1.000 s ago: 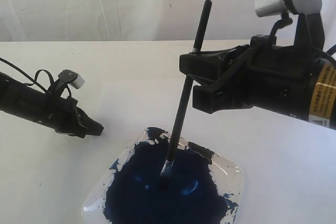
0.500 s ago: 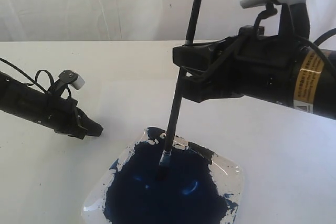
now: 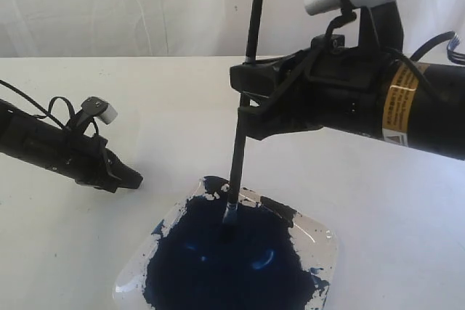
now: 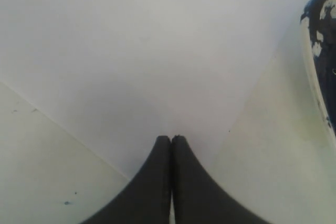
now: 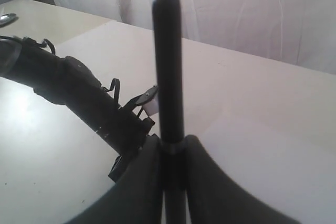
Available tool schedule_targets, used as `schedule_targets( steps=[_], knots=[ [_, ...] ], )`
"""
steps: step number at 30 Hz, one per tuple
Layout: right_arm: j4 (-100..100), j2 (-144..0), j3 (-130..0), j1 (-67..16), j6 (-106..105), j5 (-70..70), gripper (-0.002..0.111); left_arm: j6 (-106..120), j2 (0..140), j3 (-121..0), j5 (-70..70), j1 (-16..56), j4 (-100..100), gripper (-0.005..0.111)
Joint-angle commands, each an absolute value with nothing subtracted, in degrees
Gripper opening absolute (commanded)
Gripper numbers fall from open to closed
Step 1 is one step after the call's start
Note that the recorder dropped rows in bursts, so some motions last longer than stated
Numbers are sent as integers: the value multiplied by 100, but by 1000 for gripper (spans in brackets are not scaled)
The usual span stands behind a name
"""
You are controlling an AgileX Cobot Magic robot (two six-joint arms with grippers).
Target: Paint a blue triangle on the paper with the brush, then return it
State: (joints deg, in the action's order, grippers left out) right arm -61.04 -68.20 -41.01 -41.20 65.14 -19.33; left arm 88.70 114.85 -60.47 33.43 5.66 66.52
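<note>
My right gripper (image 3: 244,104) is shut on the brush (image 3: 237,156), clamping the black handle a little above its middle. The brush stands nearly upright. Its silver ferrule and bristle tip (image 3: 229,221) are down in the dark blue paint pool (image 3: 232,266), where the bristles blend into the paint. In the right wrist view the handle (image 5: 168,56) rises from between the fingers of the right gripper (image 5: 172,141). My left gripper (image 3: 133,177) lies low on the table left of the tray, shut and empty, over the pale paper (image 4: 157,51). The blue triangle is out of view.
The clear square paint tray (image 3: 328,243) sits at the front of the cream table, its rim (image 4: 313,64) close to the left gripper (image 4: 171,138). White curtain hangs behind the table. The left arm (image 5: 79,93) stretches across the table's left side.
My right arm has shifted left with the brush. The handle now stands more upright and its tip sits slightly higher in the paint. The left arm has not moved.
</note>
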Motion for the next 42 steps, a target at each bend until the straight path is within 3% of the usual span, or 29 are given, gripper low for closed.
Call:
schedule_targets(
  steps=[1, 13, 21, 42],
  knots=[
    [-5541, -6894, -4151, -4133, 6437, -1973, 0, 8854, 11461, -6046, 3437, 590, 6675, 0],
    [-5118, -7020, -4518, -4133, 5997, -1931, 0, 8854, 11461, -6046, 3437, 590, 6675, 0],
    [-5118, -7169, -4656, -4133, 6077, -1197, 0, 8854, 11461, -6046, 3437, 590, 6675, 0],
    [-5108, -7938, -4744, -4121, 6143, -1836, 0, 8854, 11461, -6046, 3426, 590, 6637, 0]
  ],
)
